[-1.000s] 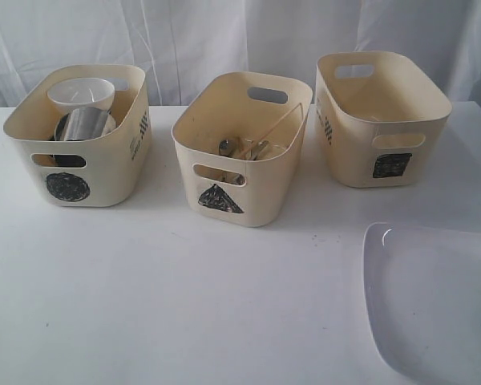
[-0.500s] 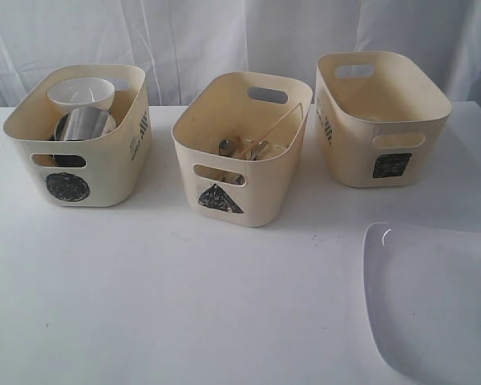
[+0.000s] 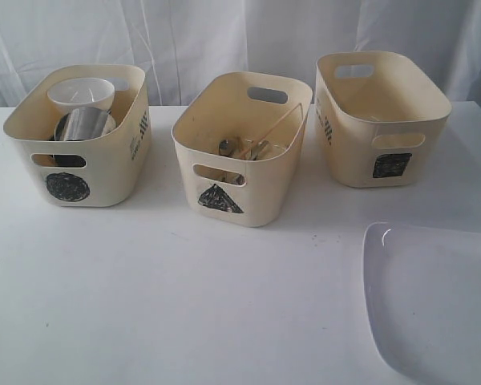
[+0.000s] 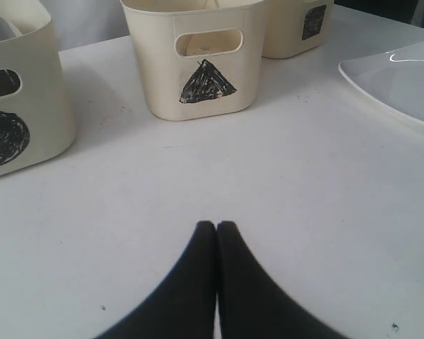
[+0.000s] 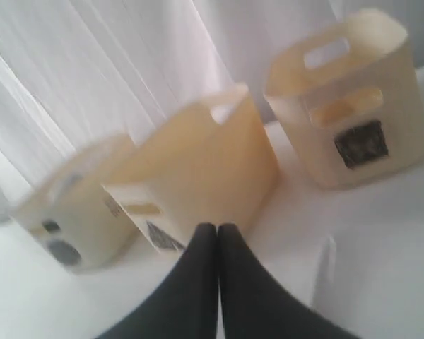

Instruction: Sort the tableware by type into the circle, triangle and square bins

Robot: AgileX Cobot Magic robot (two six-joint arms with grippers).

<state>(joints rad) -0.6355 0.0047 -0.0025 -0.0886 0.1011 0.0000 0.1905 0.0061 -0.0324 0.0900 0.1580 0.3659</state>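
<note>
Table [image 3: 184, 305] nearly sorted: bowl [image 3: 80, 94] and mug [image 3: 82, 124] sit in circle bin [image 3: 104, 172], cutlery [image 3: 240, 148] in triangle bin [image 3: 256, 200], plate [image 3: 433, 305] waits at front-right corner; left gripper [image 4: 217, 226] and right gripper [image 5: 217, 227] closed, empty.

Cream plastic triangle-marked tub [image 3: 260, 192], upright, holding steel cutlery [image 3: 242, 149], wooden chopsticks [image 3: 274, 128]. Left of it: circle-marked tub [image 3: 112, 172] with white bowl [image 3: 81, 95], steel mug [image 3: 82, 125]. Right: square-marked tub [image 3: 353, 156]. Front-right: white plate [image 3: 433, 297], flat.
</note>
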